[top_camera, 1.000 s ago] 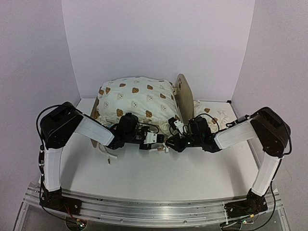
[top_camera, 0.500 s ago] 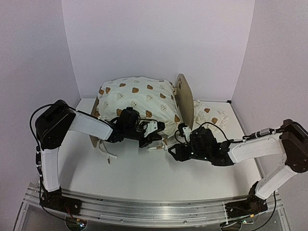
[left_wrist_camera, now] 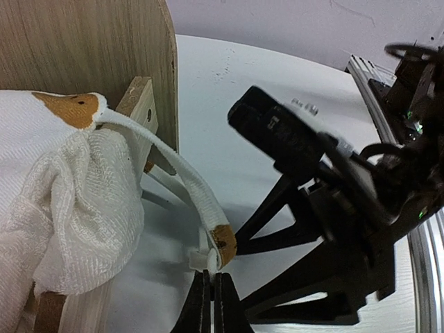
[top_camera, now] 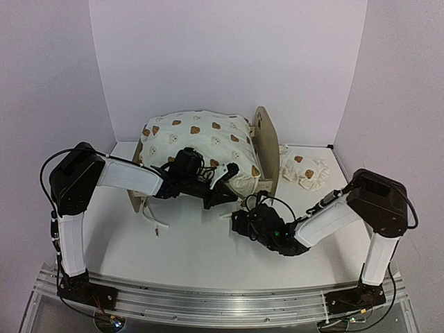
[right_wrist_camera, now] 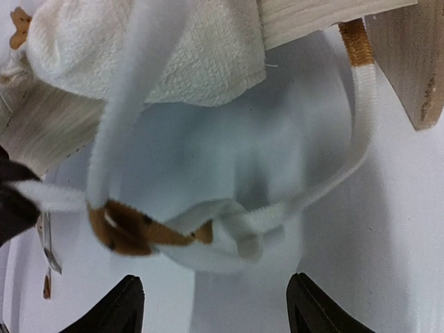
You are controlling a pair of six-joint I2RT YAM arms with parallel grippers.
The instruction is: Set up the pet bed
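The pet bed point(top_camera: 264, 144) stands at the back of the table, its cream bear-print duvet point(top_camera: 194, 139) heaped between the wooden end boards. The pillow point(top_camera: 303, 171) lies to the right of the bed. My left gripper point(left_wrist_camera: 210, 295) is shut on the end of a white tie string point(left_wrist_camera: 186, 184) that runs up to the duvet corner by the wooden frame point(left_wrist_camera: 104, 48). My right gripper point(right_wrist_camera: 218, 309) is open just short of a loose knot of tie strings point(right_wrist_camera: 236, 229) with brown patches, touching nothing. In the top view it point(top_camera: 239, 222) sits in front of the bed's near right corner.
Another tie string point(top_camera: 154, 220) trails on the table by the bed's left end board point(top_camera: 135, 189). White walls close in the back and both sides. The two grippers are close together at the bed's near side.
My right gripper has opened, let go of the tie string and drawn back toward the near edge. My left gripper, still shut on its string, has moved up toward the bed.
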